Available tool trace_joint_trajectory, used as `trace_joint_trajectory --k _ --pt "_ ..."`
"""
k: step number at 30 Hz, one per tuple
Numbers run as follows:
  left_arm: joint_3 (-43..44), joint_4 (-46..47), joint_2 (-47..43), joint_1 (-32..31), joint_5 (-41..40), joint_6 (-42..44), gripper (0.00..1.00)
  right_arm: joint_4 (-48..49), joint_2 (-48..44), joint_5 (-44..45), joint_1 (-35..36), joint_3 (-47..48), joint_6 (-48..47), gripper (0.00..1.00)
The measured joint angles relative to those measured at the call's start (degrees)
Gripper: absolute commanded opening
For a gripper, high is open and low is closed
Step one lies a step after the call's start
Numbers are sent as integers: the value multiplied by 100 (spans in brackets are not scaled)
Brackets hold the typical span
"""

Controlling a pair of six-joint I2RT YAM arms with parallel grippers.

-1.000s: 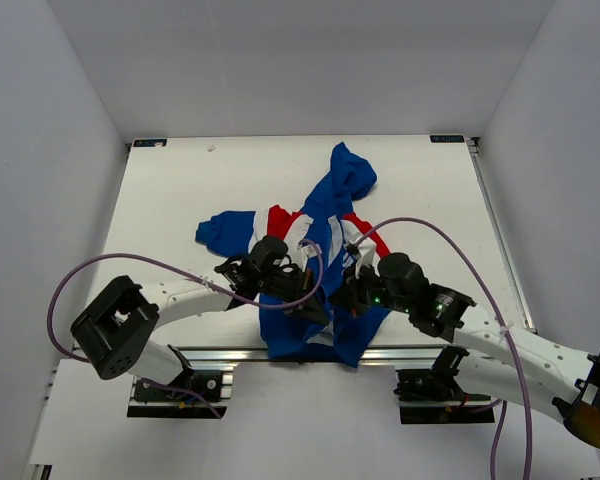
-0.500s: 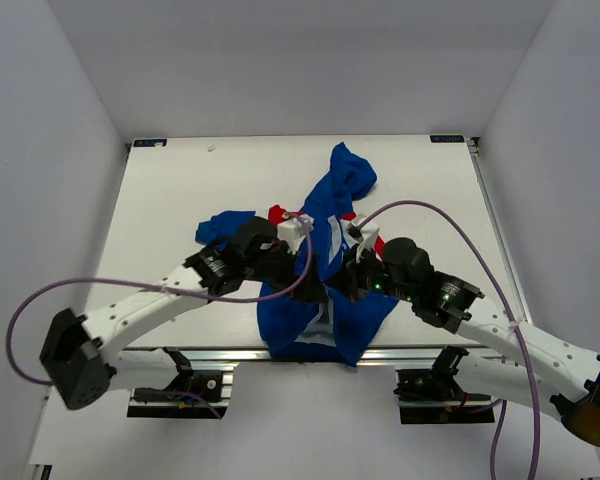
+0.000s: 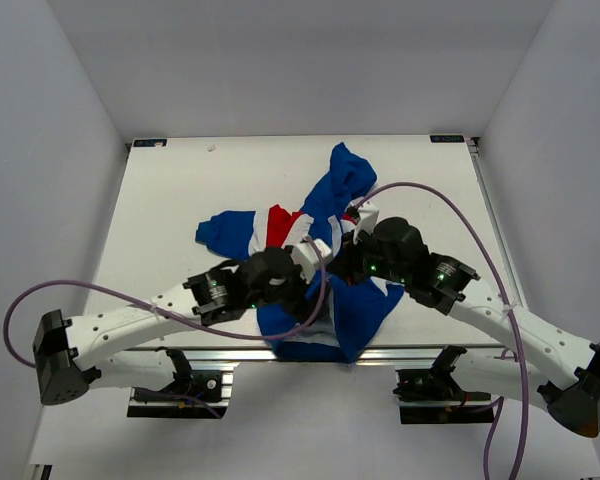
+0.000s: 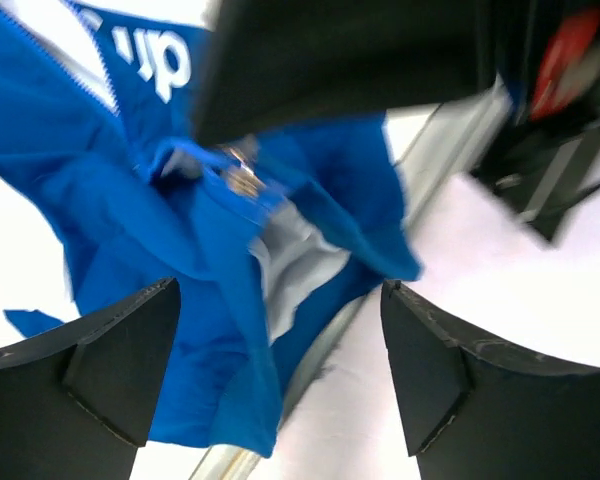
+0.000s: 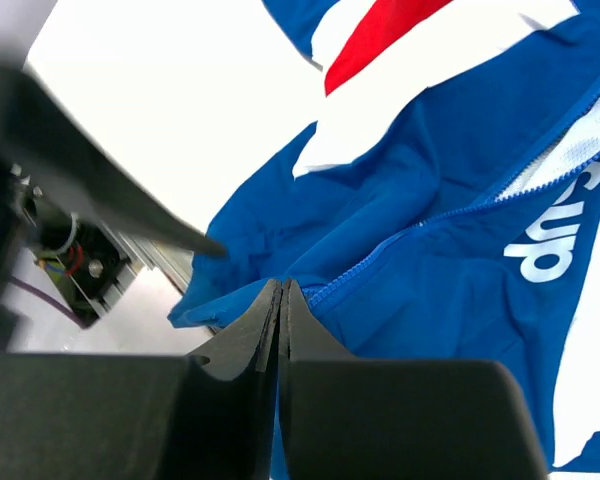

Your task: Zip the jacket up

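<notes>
The royal-blue jacket [image 3: 345,175] lies crumpled mid-table, hood far, hem hanging over the near edge, red and white bands showing on its left. The zipper [image 5: 500,180] is open higher up, with white lining showing. My right gripper [image 5: 281,284] is shut, pinching the jacket right where the zipper teeth end; from above it [image 3: 352,252] sits over the chest. The left gripper [image 4: 278,290] stands wide open above the lower front, nothing between its fingers [image 4: 110,350]. A metal zipper slider [image 4: 242,180] hangs just under the right gripper.
An aluminium rail [image 3: 230,352] runs along the table's near edge, partly under the jacket hem [image 3: 315,345]. Both arms and purple cables [image 3: 420,195] crowd over the jacket. White walls enclose the table on three sides.
My left gripper has opened and let go, swinging toward the far side and then drawing part of the way back. The right gripper stayed shut and moved a little farther up the jacket.
</notes>
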Motion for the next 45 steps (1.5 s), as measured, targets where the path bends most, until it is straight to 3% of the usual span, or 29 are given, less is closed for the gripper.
trace_joint_trajectory --k 3,7,18,25,34,39,41,42,45 --pt "24 -90 216 -450 -763 295 89 -131 149 -131 -238 234 85 0" --pt "24 52 98 -546 -1353 590 86 -155 256 -525 -662 275 208 0" --pt "24 442 533 -575 -2114 1130 80 -151 334 -1493 -1126 275 317 0" --pt "24 756 562 -577 -2116 1399 57 -138 428 -1770 -1180 275 350 0" --pt "31 767 848 -579 -1902 1613 41 -133 433 -1939 -1246 275 365 0" --pt "31 758 892 -586 -1746 1620 20 -129 509 -2020 -1285 275 367 0" --pt "31 763 892 -588 -1685 1644 24 -131 562 -2046 -1298 275 365 0" --pt "31 763 892 -588 -1641 1657 39 -131 584 -2050 -1305 275 365 0" --pt "55 750 892 -595 -1547 1665 52 -133 632 -2063 -1316 275 365 0"
